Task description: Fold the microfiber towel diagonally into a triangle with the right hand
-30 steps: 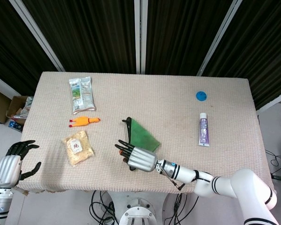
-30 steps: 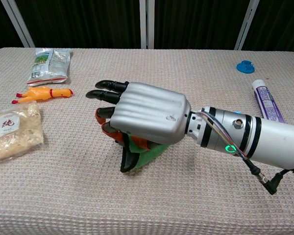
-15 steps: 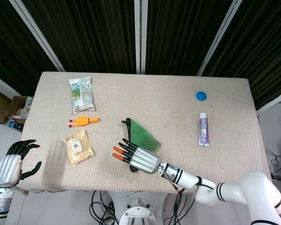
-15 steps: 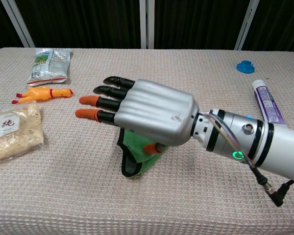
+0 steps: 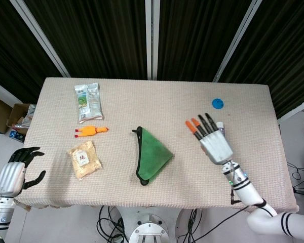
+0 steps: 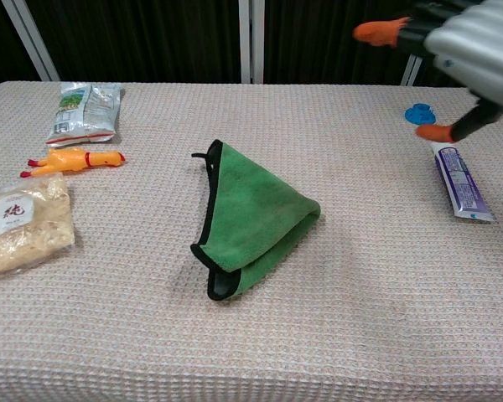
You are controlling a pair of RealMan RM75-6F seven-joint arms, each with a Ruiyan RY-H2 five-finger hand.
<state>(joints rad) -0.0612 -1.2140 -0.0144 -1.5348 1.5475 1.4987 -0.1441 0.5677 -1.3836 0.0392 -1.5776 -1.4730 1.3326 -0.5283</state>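
The green microfiber towel (image 5: 152, 155) lies on the table (image 5: 157, 109) folded into a triangle, black-edged along its left side, also seen in the chest view as the towel (image 6: 253, 213). My right hand (image 5: 211, 138) is lifted off to the right of the towel, fingers spread and empty; the chest view shows this right hand (image 6: 453, 50) at the top right corner. My left hand (image 5: 15, 173) hangs off the table's front left corner, fingers apart, holding nothing.
A toothpaste tube (image 5: 220, 143) and a blue cap (image 5: 218, 104) lie at the right. On the left lie a snack packet (image 5: 88, 101), a rubber chicken toy (image 5: 91, 130) and a bag of grains (image 5: 84, 159).
My right hand has let go of the towel's near corner and swung up and far to the right. The towel now lies uncovered as a triangle. The left hand barely moved.
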